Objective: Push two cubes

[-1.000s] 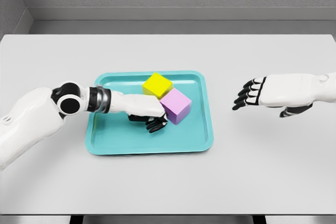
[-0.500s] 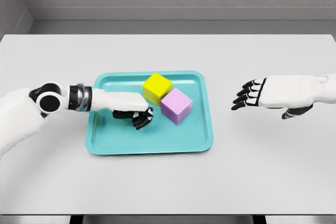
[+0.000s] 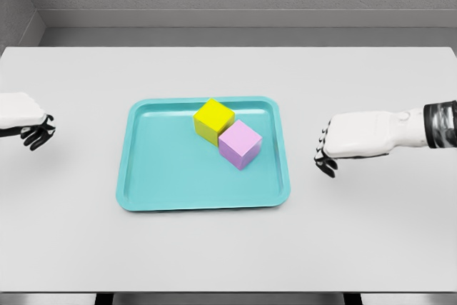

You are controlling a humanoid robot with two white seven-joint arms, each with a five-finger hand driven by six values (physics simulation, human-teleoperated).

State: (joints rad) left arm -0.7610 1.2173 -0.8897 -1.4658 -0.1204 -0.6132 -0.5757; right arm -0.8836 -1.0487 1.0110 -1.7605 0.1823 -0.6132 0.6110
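**Clerk:** Item one: teal tray, centre of the grey counter. Contents: yellow cube toward the tray's back rim; purple cube just in front and to its right. The two touch along one corner region.

**Checker:** Hands?

**Clerk:** Left robot hand: far left edge, well apart from the tray, dark fingers curled under, holding nothing. Right robot hand: over the counter to the right of the tray, beside its right rim, fingers bent downward, also holding nothing. Neither touches a cube.

**Checker:** Step in hand, by your reading?

**Clerk:** Judged: the right robot hand is the nearer one and looks placed to come in from the right against the purple cube.

**Checker:** Notes for doing it well?

**Clerk:** Clear the raised rim before lowering inside. Meet the purple cube's right face flat with the fingers' backs or sides, low on the face so it slides rather than tips. Since the cubes sit diagonally, a push off-centre may spin the purple cube past the yellow; aim through both centres. Go slowly, or the tray itself may shift on the counter.
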